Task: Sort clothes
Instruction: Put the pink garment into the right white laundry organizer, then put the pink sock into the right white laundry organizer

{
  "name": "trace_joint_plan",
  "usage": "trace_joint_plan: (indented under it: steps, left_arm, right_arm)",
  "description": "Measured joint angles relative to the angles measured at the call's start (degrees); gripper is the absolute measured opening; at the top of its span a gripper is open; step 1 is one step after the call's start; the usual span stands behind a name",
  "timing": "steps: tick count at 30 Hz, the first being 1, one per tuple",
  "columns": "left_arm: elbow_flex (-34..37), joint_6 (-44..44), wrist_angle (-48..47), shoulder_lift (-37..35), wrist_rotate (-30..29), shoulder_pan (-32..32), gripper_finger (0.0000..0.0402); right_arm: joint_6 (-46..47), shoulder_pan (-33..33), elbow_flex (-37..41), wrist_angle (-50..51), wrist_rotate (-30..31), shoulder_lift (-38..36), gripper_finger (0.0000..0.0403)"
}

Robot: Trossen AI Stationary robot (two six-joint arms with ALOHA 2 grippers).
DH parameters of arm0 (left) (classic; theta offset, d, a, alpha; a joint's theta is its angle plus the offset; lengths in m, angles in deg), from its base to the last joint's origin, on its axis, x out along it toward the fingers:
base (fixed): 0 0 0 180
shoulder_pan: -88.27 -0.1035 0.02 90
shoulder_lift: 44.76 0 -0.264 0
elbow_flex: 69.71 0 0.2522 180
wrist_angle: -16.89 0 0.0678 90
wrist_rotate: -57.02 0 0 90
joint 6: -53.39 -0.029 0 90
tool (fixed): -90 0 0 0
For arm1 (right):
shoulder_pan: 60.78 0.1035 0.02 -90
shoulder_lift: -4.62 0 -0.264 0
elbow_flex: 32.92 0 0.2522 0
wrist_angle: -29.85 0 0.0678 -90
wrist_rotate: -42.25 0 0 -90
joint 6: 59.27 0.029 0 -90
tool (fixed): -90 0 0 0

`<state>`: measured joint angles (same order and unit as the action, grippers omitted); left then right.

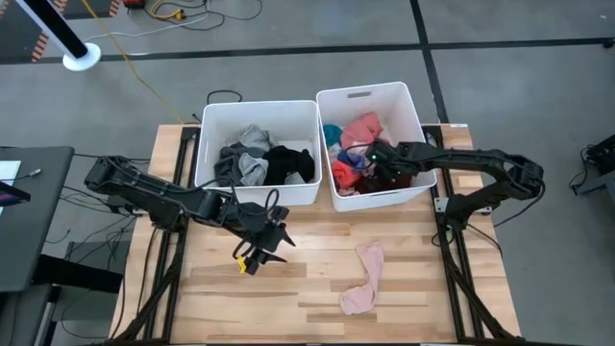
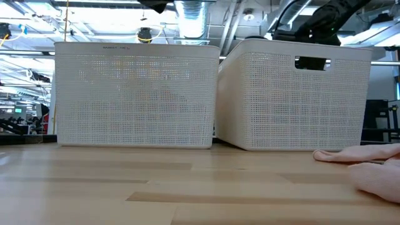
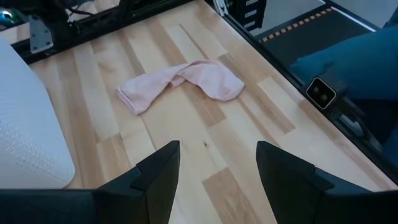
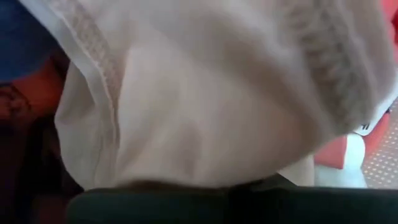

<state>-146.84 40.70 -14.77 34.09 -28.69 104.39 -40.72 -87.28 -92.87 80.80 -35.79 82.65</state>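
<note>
Two white bins stand side by side at the table's far edge. The left bin (image 1: 307,192) holds grey and black clothes (image 1: 264,159). The right bin (image 1: 370,91) holds pink, red and blue clothes (image 1: 354,144). My right gripper (image 1: 377,159) is down inside the right bin, shut, with a pale garment (image 4: 205,106) filling its wrist view. A pink garment (image 1: 363,279) (image 3: 180,84) (image 2: 369,165) lies flat on the wood near the front right. My left gripper (image 1: 261,248) (image 3: 217,149) hovers open above the table in front of the left bin, pointing toward that pink garment, with nothing between its fingers. My right gripper is shut on the pale garment where the cloth meets its fingers (image 4: 186,177). The cloth drapes over the fingertips and hides the place of contact, so edge or fold cannot be told. The fingers point steeply down into the right bin, over the clothes there.
Bare wood spreads between the bins and the front edge around the pink garment. A small camera block (image 3: 321,92) sits on the frame at the table's front edge, with a blue shape (image 3: 360,56) beyond it. The black frame rails (image 1: 452,221) run along both sides.
</note>
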Motion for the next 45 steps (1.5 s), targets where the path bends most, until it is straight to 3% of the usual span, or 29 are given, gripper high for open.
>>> trace_joint_plan:
  steps: [8,20,26,35,40,45]
  left_arm:
    - [0.0,0.1,2.2,0.0,0.1,0.0,0.0206]
    - [0.0,0.5,2.2,0.0,0.3,0.0,0.0206]
    - [0.0,0.4,2.3,0.0,3.1,0.0,0.0206]
    - [-0.1,-1.4,2.5,0.0,3.2,1.8,0.0206]
    - [-0.1,-2.4,4.9,0.1,3.2,3.4,0.0206]
    - [-0.2,-4.0,10.3,4.8,3.2,5.4,0.0206]
  right_arm:
    - [-2.0,1.9,-4.5,0.3,-0.1,-0.1,0.0047]
    - [-5.4,6.2,-18.0,6.0,-0.1,-0.1,0.0093]
    - [-6.6,9.4,-25.2,10.7,-0.1,-0.1,0.0124]
    - [-7.7,17.2,-37.7,18.3,-0.1,-0.1,0.0177]
    - [-7.5,22.5,-43.8,19.7,0.1,-0.2,0.0184]
    - [-8.9,30.3,-45.7,19.9,0.0,-0.2,0.0184]
